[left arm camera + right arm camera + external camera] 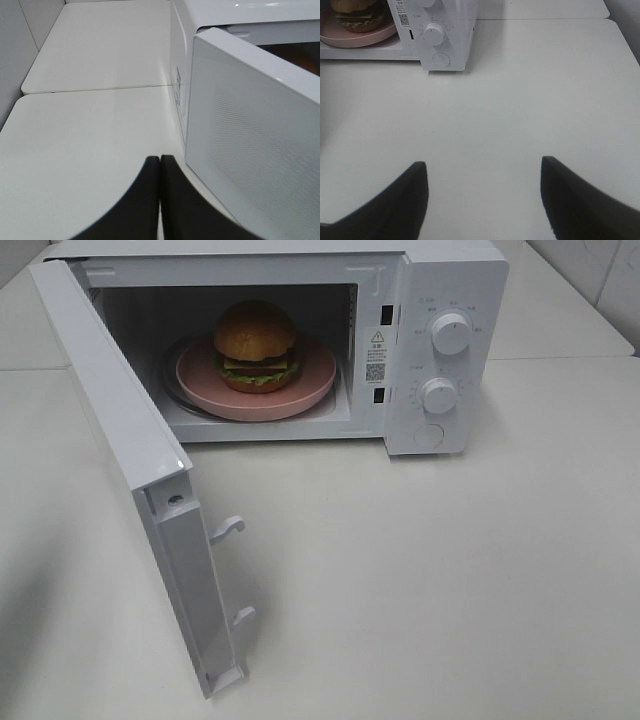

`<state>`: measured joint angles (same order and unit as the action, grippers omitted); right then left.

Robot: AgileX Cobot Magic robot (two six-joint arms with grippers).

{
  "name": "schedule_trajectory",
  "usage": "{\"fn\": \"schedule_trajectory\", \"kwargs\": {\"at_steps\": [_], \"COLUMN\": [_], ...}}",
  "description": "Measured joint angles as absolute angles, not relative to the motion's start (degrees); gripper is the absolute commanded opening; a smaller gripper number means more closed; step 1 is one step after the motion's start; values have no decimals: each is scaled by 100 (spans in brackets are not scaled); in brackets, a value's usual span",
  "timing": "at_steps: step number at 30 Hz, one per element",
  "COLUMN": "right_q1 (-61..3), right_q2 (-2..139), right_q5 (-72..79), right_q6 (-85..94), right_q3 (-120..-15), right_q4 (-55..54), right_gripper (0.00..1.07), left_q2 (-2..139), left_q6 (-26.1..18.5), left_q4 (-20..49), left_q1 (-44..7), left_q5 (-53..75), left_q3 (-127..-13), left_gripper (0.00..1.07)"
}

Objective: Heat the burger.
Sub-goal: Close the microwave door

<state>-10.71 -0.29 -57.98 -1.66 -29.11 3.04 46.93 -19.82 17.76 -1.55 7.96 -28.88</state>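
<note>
Burger [255,343] sits on pink plate [310,380] inside microwave [455,285], door [125,445] wide open. We hold left jaws pressed together beside door, likely to push it shut; right jaws spread wide, empty.

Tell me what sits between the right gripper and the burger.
Right wrist view: from the right gripper, bare table, then the microwave's sill and pink plate's rim before the burger.

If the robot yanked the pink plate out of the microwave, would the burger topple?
Possibly. The burger stands tall in stacked layers on the pink plate, so a quick tug might tip it or slide its bun. The plate looks stiff, and its raised rim would probably catch it.
</note>
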Motion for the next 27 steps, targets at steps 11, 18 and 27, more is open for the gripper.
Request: {"fn": "schedule_trajectory", "kwargs": {"at_steps": [11,18,27], "right_q1": [-1071,-1071,-1071], "right_q2": [-29,-29,-29], "right_q5": [-5798,-5798,-5798], "right_q6": [-166,-166,-166], "right_q3": [-2911,-2911,-2911], "right_q4": [304,304,304], "right_gripper": [62,62,62], "left_q2": [6325,7179,7850], "left_q6": [-2023,-2023,-2017], "left_q4": [1822,1822,1690], "left_q1": [-710,-1157,-1667], "left_q5": [-728,-1432,-2005], "left_q3": [-2888,-2888,-2876], "left_gripper": [0,0,0]}}
